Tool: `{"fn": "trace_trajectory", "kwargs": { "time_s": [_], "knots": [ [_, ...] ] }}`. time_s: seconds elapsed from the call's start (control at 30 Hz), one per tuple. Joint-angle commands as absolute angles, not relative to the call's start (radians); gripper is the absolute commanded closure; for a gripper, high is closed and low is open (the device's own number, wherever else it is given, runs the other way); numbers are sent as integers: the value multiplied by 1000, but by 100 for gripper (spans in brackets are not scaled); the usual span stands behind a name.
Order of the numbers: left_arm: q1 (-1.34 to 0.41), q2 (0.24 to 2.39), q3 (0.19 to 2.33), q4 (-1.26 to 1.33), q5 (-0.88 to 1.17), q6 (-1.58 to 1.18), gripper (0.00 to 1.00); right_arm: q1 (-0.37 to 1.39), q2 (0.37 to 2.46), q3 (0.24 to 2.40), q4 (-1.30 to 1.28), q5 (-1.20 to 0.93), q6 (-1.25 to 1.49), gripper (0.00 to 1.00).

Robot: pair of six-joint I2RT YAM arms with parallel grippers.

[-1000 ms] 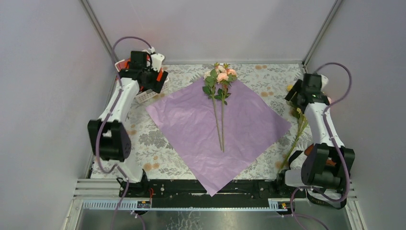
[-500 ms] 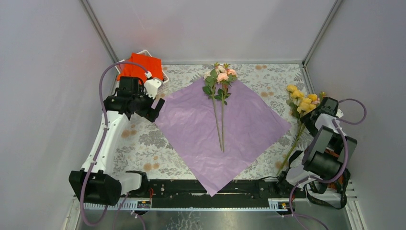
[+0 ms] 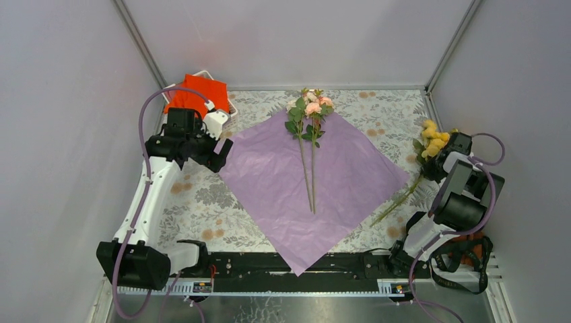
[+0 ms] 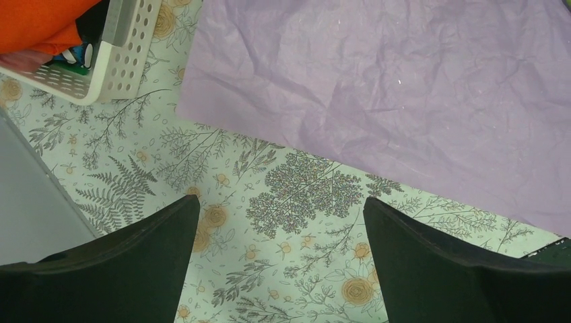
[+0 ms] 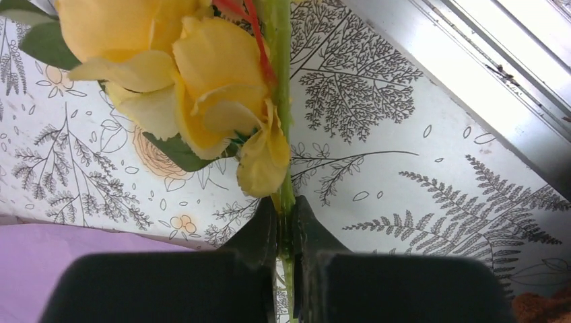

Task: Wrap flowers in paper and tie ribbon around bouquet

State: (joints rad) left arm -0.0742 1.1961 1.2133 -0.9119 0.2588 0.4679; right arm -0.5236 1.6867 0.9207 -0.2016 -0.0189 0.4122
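Note:
The purple paper [image 3: 316, 178] lies flat as a diamond on the tablecloth. Two pink-bloomed flowers [image 3: 308, 108] rest on it, stems pointing toward me. At the right edge my right gripper [image 3: 441, 156] is shut on the green stem [image 5: 281, 81] of the yellow flowers [image 3: 431, 136], just below the blooms [image 5: 182, 67]; its jaws [image 5: 284, 215] pinch the stem. The stem's tail trails down-left over the cloth. My left gripper [image 3: 219, 151] hovers open over the bare tablecloth [image 4: 281, 205], beside the paper's left corner [image 4: 404, 87]. The ribbon is not clearly in view.
A white basket [image 3: 230, 108] with a folded orange-red cloth [image 3: 195, 94] stands at the back left, close behind my left gripper; its perforated wall [image 4: 124, 54] shows in the left wrist view. A metal frame rail [image 5: 471, 60] runs along the right edge near the yellow flowers.
My right gripper has shut on the yellow flowers' stem, and the stem's tail has swung left. My left arm left the basket a second ago and has since held still.

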Motion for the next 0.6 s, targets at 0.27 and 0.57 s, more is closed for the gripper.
{"fn": "trace_trajectory", "kwargs": {
  "time_s": [0.27,0.57],
  "knots": [
    [-72,1219,1218,-897,296,483,1,-415,1298,1199,-427,410,253,100],
    [-72,1231,1178,-873,278,473,1,32,1228,1494,-488,529,135,100]
  ]
}}
